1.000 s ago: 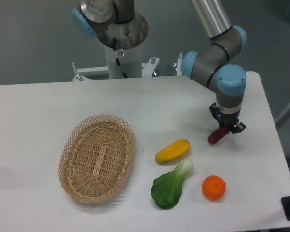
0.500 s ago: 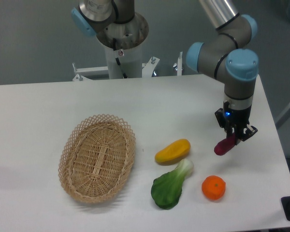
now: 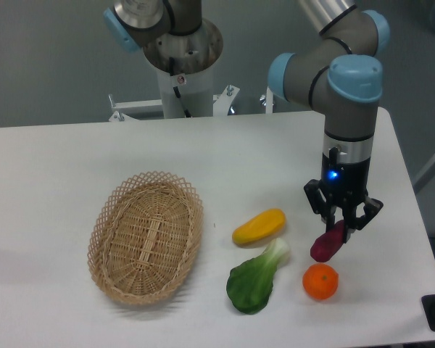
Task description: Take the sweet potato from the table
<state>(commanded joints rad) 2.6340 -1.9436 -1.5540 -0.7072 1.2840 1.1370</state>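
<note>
One arm reaches down over the right part of the table [image 3: 72,152], and its gripper [image 3: 342,224] is clamped on the upper end of the sweet potato [image 3: 328,243]. The dark purple-red tuber hangs tilted, its lower end pointing down and to the left, just above the orange [image 3: 320,281]; it looks lifted off the tabletop, though from this angle it is hard to be sure that its tip has no contact with the surface. A blue light glows on the wrist above the fingers.

The orange sits near the front edge, toward the front right corner. Just left of the tuber lies the yellow-orange fruit [image 3: 259,226], and in front of that a green leafy vegetable [image 3: 257,279] with a pale stem, its stem end almost touching the fruit. A woven wicker basket [image 3: 146,236] stands on the left half of the table, well apart from the produce.
</note>
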